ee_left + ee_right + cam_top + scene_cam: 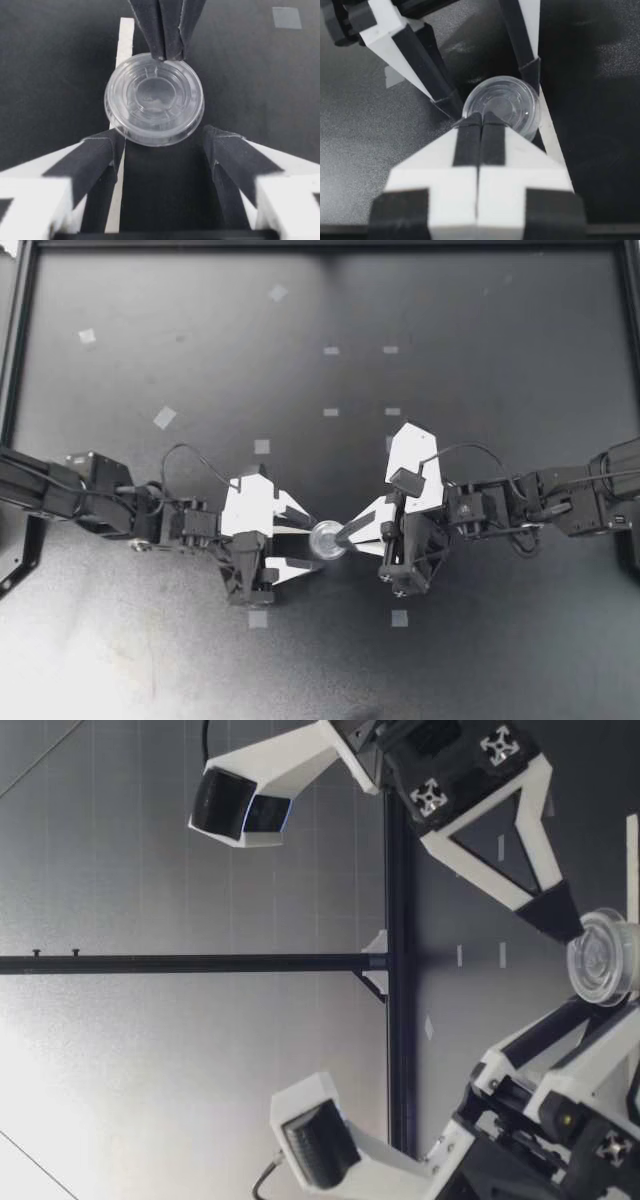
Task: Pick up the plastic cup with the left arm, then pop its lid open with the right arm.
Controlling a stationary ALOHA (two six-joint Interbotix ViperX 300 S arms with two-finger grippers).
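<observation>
Top view: arms inward toward clear lid point(326, 539).

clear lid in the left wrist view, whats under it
Through the clear lid the dark table shows, and a white strip runs under one edge. My right gripper covers a bit of the rim; whether the lid rests on the table cannot be told.
</observation>
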